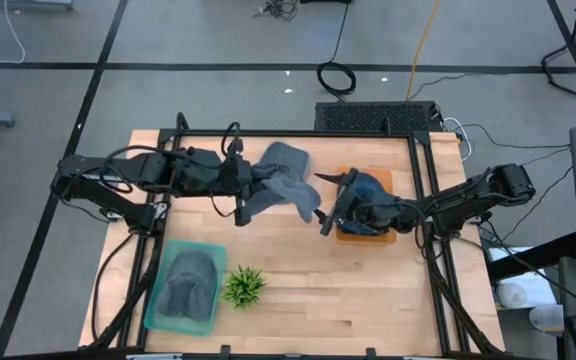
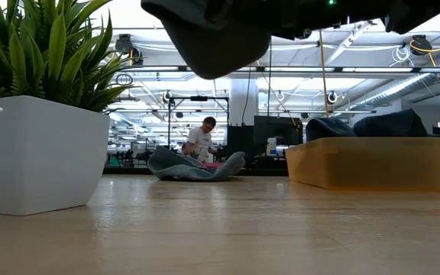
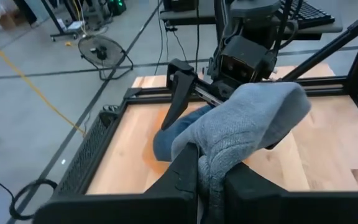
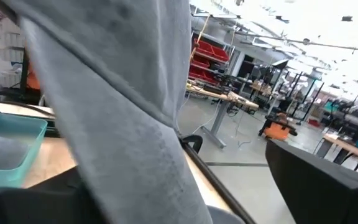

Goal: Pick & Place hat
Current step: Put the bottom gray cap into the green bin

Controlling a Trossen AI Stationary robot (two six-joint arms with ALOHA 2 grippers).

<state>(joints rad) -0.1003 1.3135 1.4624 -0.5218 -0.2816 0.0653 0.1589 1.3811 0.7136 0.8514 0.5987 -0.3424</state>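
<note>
A grey knitted hat [image 1: 276,192] [image 3: 253,118] is up in the air over the table's middle; in the low view it shows as a dark shape [image 2: 220,38] at the top. My left gripper [image 1: 240,196] [image 3: 213,183] is shut on its left end. My right gripper [image 1: 328,205] is open, with its fingers on either side of the hat's right end [image 4: 123,99]; I cannot tell whether they touch it. A second grey hat [image 1: 288,157] [image 2: 193,166] lies flat on the table near the far edge. My left gripper pinches the grey hat's gathered left end [image 3: 211,165] between its two fingers, coming level from the table's left. The knit is bunched in several layers there. The hat is lifted clear and reaches out past the fingers toward the right gripper.
An orange bin [image 1: 344,232] [image 2: 373,164] with dark blue hats [image 1: 368,188] sits under the right arm. A teal bin [image 1: 158,290] with a grey hat is at the near left. Beside it stands a small plant [image 1: 243,287] in a white pot [image 2: 37,153].
</note>
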